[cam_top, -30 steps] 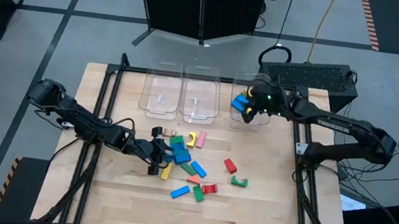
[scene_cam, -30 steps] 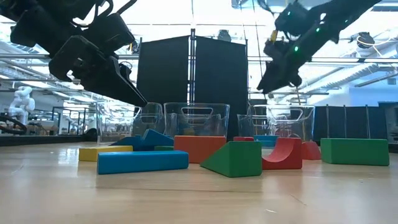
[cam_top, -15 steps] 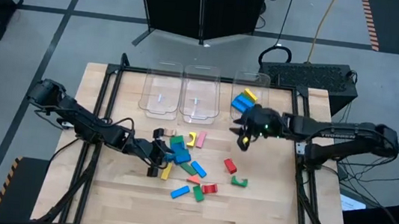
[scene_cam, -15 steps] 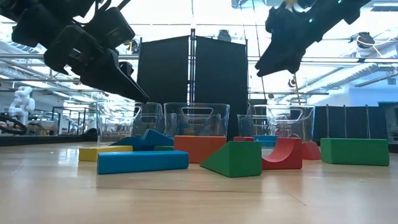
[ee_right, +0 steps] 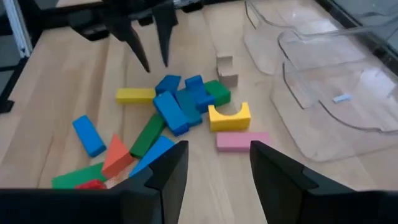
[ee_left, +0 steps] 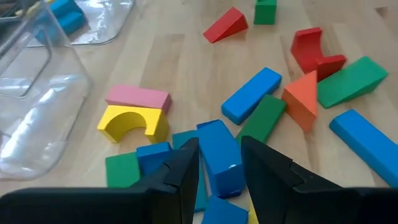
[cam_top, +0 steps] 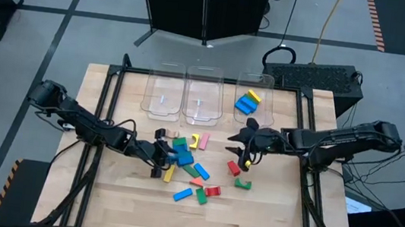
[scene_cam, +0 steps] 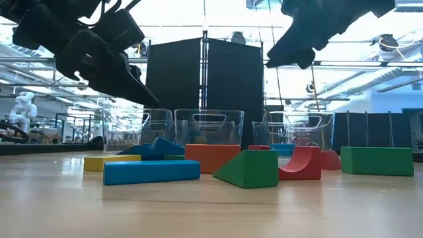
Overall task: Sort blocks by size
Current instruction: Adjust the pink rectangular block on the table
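Observation:
The blocks lie in a loose pile (cam_top: 185, 161) in the middle of the table: blue, green, yellow, pink, red and orange pieces. My left gripper (cam_top: 161, 155) hovers open at the pile's left side. In the left wrist view its fingers stand on either side of a blue block (ee_left: 219, 155) without touching it. My right gripper (cam_top: 246, 149) is open and empty. It hangs above the table just right of the pile, near a red block (cam_top: 233, 167), and it also shows in its own wrist view (ee_right: 217, 177).
Three clear bins stand along the far edge (cam_top: 163, 94), (cam_top: 203, 98), (cam_top: 254, 102). The right bin holds blue and yellow blocks (cam_top: 248, 101). A green arch (cam_top: 243, 184) and a red arch (cam_top: 211, 191) lie toward the near edge. Bare wood runs along the near edge (cam_top: 252, 218).
My right gripper has gone from over the right bin toward the table's near edge and a little left. It now hangs open beside the pile. The blue and yellow blocks stay in the right bin.

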You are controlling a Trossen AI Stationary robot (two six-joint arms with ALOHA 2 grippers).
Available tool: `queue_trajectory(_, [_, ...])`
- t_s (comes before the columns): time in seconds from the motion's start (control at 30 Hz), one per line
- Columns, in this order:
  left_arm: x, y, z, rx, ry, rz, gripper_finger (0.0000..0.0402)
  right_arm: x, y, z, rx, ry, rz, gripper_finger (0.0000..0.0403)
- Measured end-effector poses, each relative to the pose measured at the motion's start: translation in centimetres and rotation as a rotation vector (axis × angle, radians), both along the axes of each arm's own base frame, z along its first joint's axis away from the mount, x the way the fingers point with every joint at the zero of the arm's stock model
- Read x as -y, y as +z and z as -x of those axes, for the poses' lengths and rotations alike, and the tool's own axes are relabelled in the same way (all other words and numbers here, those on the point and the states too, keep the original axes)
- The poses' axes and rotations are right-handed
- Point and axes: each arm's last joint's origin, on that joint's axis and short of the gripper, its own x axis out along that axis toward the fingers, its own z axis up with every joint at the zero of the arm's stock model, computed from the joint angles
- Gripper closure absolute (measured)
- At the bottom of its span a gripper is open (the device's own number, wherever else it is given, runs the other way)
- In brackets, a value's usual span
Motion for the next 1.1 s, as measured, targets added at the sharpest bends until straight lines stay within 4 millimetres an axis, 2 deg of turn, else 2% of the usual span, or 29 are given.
queue_trajectory(0.47, [-0.2,-0.1,0.1,-0.007,0.032,-0.023,0.0278,-2.6,-3.9,-3.5,-0.03,0.174,0.142,0.0241])
queue_trajectory(0.7, [-0.2,-0.2,0.1,-0.018,0.045,-0.023,0.0278,-2.9,-5.7,-4.7,-0.05,0.231,0.23,0.0241])
queue_trajectory(1.1, [-0.3,-0.5,0.4,-0.039,0.164,0.136,0.0278,-2.6,-7.6,-6.4,-0.009,0.275,0.342,0.0241])
